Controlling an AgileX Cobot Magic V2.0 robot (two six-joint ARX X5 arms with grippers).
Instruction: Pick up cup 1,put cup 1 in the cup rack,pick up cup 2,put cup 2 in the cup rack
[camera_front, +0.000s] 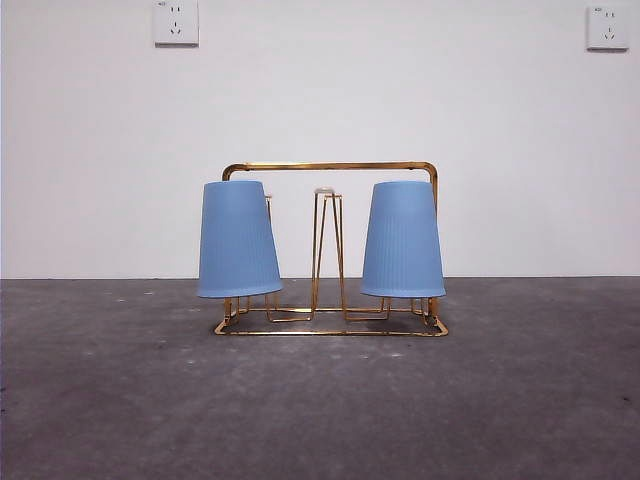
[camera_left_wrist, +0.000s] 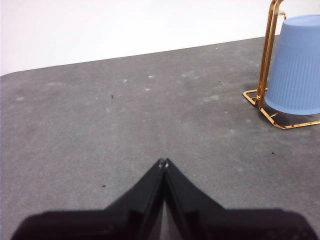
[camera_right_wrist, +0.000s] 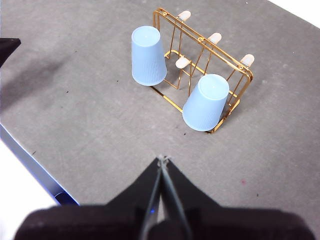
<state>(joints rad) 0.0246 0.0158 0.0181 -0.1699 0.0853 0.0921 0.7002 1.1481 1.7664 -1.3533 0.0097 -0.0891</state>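
The gold wire cup rack (camera_front: 330, 168) stands mid-table. Two blue ribbed cups hang upside down on its pegs: one on the left (camera_front: 237, 240), one on the right (camera_front: 402, 240). The right wrist view shows the rack (camera_right_wrist: 235, 97) from high above with both cups (camera_right_wrist: 148, 56) (camera_right_wrist: 206, 102) on it and several free pegs. The left wrist view shows one cup (camera_left_wrist: 296, 65) and a corner of the rack (camera_left_wrist: 267, 50) off to the side. My left gripper (camera_left_wrist: 163, 162) is shut and empty, low over the bare table. My right gripper (camera_right_wrist: 162, 159) is shut and empty, high above, away from the rack.
The grey table (camera_front: 320, 400) runs to a white wall with two sockets (camera_front: 176, 22) (camera_front: 607, 27). The table's edge (camera_right_wrist: 30, 162) shows in the right wrist view. A dark arm tip (camera_right_wrist: 7, 47) shows at that view's side edge.
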